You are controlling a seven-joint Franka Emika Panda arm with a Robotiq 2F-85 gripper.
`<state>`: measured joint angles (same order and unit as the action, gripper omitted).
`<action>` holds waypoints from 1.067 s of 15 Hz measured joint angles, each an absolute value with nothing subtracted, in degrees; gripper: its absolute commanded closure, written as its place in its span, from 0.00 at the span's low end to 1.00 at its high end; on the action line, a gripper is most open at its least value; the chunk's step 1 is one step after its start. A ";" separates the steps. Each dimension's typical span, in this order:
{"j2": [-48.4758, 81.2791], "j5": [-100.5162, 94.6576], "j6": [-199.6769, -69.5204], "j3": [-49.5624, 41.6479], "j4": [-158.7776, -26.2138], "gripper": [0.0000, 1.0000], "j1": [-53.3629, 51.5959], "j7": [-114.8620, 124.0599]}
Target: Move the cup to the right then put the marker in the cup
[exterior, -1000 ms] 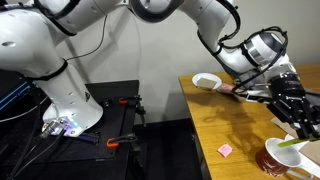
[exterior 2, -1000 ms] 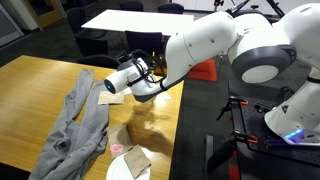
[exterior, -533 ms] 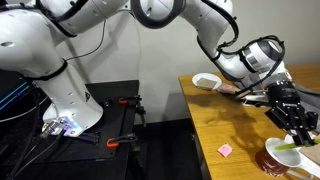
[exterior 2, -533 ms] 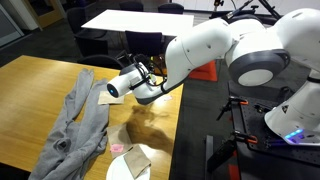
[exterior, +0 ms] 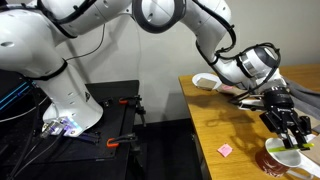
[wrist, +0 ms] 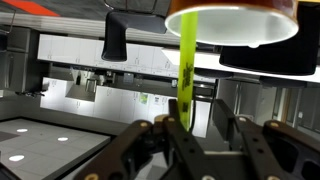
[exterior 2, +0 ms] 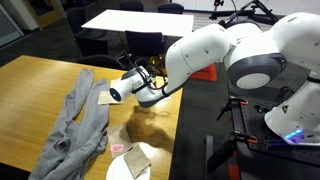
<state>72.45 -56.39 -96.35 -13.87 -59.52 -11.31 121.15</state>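
The dark red cup [exterior: 280, 160] stands on the wooden table near its front right edge. The yellow-green marker [exterior: 291, 147] leans in it with one end sticking out. In the wrist view, which stands upside down, the cup's rim [wrist: 232, 20] is at the top and the marker [wrist: 186, 60] runs from it down between my fingers. My gripper [exterior: 287, 128] hangs just above the cup. Its fingers [wrist: 205, 135] are spread: the marker lies by one finger, with a gap to the other. In an exterior view the arm [exterior 2: 120, 90] hides the cup and the marker.
A shallow white bowl [exterior: 205, 81] sits at the table's far end, and a small pink square [exterior: 226, 150] lies near the front. A grey cloth [exterior 2: 80, 120] is spread on the table. A white plate [exterior 2: 120, 168] with a brown piece on it sits at the near edge.
My gripper has shifted lower and slightly left in the exterior view, closer over the cup. The marker has come down with my gripper into the cup, and the cup has stayed in place.
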 measured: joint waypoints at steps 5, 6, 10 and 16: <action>72.87 -56.39 -96.35 -13.87 -58.91 0.00 -11.22 119.76; 72.87 -56.39 -96.35 -13.87 -58.89 0.00 -11.18 119.51; 72.55 -56.37 -96.35 -13.87 -58.90 0.00 -11.15 119.43; 66.61 -56.08 -96.36 -13.66 -61.58 0.00 -11.23 114.49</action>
<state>66.61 -56.08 -96.36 -13.66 -61.58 -11.23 114.49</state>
